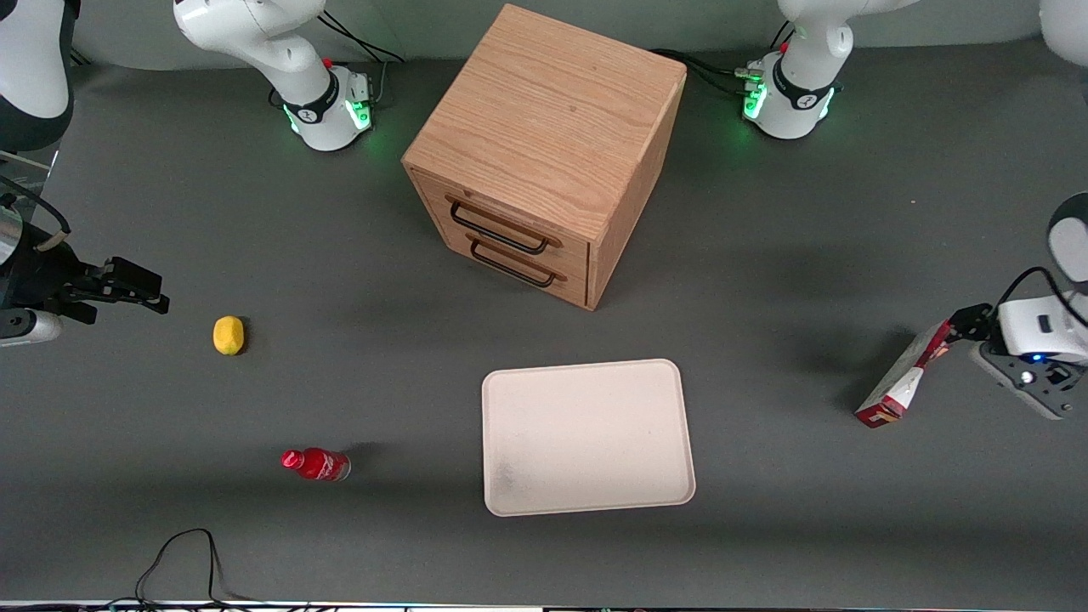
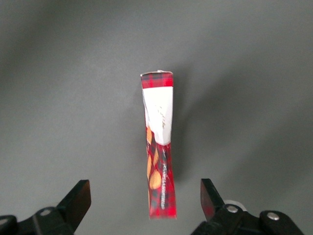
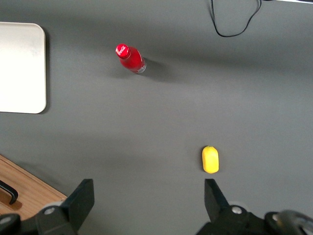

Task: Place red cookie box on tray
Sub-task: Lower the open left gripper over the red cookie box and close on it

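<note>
Approaching the grasp, by the look of it: gripper poised over the red cookie box, fingers spread wide, one to either side of the carton, touching nothing and holding nothing. Lying at the working arm's end of the table, the red cookie box, well apart from the tray, one end well below the gripper, the other end pointing nearer the front camera. Seen from the wrist as a narrow strip, so apparently resting on a slim edge or side; white patch toward one end, orange cookie pictures toward the end nearer the fingers. Looks slightly twisted or dented along its length, though hard to be sure.

Nothing of the placing done yet: tray bare, carton on the table. Next move, judged from this: lowering further so the fingers bracket the carton, closing across its narrow width, then lifting and carrying sideways toward the tray, which sits nearer the front camera than the wooden drawer cabinet. Calls for a centred, gentle squeeze, since thin card may buckle or pivot.

Reaching in high from the table's end, wrist angled down toward the carton.

Lying toward the parked arm's end, well clear of the route: lemon and small red bottle.
</note>
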